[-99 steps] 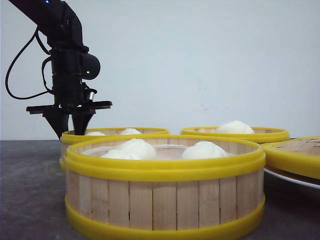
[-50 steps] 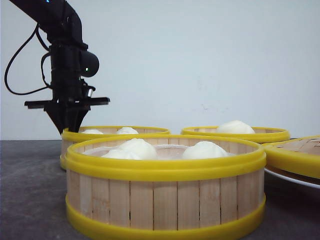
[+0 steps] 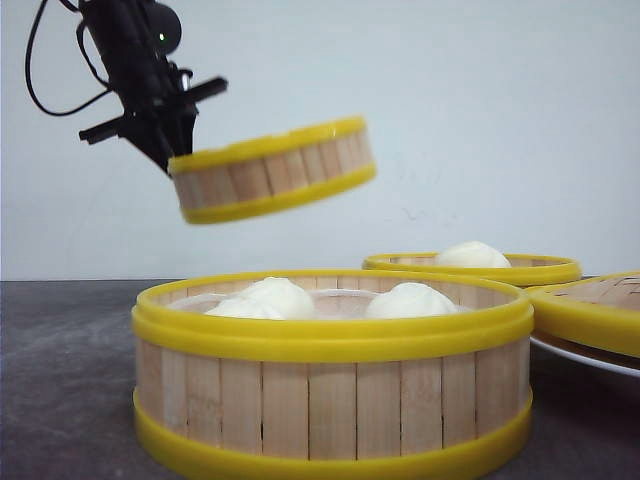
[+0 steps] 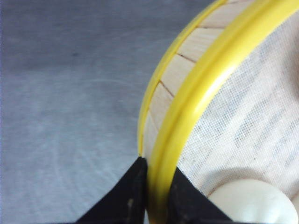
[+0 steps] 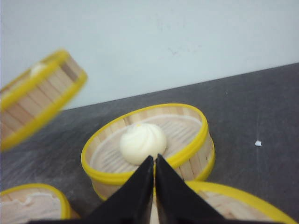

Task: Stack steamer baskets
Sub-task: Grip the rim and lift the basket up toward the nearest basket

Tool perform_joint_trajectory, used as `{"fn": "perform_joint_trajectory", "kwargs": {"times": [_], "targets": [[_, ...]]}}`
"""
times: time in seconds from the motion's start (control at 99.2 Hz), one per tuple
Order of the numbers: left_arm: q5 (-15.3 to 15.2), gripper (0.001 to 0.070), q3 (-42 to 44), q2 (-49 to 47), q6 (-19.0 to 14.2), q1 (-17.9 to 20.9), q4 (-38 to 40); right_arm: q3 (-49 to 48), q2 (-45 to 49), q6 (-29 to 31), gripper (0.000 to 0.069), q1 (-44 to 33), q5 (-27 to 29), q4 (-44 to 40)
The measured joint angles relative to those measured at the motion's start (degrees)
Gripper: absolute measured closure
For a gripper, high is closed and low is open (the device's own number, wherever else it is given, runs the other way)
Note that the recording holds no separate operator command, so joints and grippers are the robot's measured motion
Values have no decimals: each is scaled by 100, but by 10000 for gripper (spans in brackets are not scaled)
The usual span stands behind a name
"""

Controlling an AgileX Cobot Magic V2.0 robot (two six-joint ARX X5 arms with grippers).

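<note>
My left gripper [image 3: 165, 150] is shut on the rim of one steamer basket [image 3: 272, 170], which hangs tilted high above the table's left side. In the left wrist view its fingers [image 4: 133, 196] pinch the yellow rim of that basket [image 4: 196, 51], one inside and one outside, with a white bun [image 4: 252, 203] on the cloth liner. A second steamer basket [image 3: 330, 400] holding buns stands closest to the front camera. A third [image 3: 470, 268] with one bun sits at the back right. My right gripper [image 5: 154, 161] is shut on nothing, hovering in front of that one-bun basket [image 5: 194, 164].
A slatted yellow-rimmed lid [image 3: 590, 310] rests on a white plate [image 3: 580, 357] at the right edge. The lid [image 5: 238, 205] also lies just below my right gripper. The dark grey tabletop [image 3: 60, 380] meets a pale wall behind.
The left gripper closed on the back-left basket's rim and lifted it off the table; it now hangs tilted, well above the near basket.
</note>
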Motion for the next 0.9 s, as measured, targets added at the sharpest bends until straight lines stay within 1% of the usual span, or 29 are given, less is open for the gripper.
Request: {"fn": "perform_joint_trajectory", "kwargs": {"times": [0.151, 0.232, 0.292, 0.383, 0.474, 0.565, 0.675, 0.776, 0.897], "targets": [[9, 688, 0, -439, 2, -249, -4, 0, 0, 57, 687, 0, -66, 0], [90, 688, -31, -719, 2, -424, -4, 0, 0, 72, 687, 0, -136, 0], [173, 688, -216, -977, 2, -549, -4, 0, 0, 92, 687, 0, -221, -13], [195, 688, -748, -1403, 20, -739, -7, 0, 0, 94, 687, 0, -315, -15], [162, 688, -1480, -1775, 87, -881, -7, 0, 0, 94, 687, 0, -455, -20], [26, 688, -2323, -2100, 179, -962, -7, 0, 0, 94, 687, 0, -579, -37], [-227, 688, -3176, -2411, 269, -1054, -11, 0, 0, 96, 687, 0, -592, -131], [-260, 688, -3639, -2573, 304, -1143, -11, 0, 0, 96, 687, 0, -592, -260], [-260, 688, -3917, -2610, 326, -1300, -11, 0, 0, 96, 687, 0, -667, -463]]}}
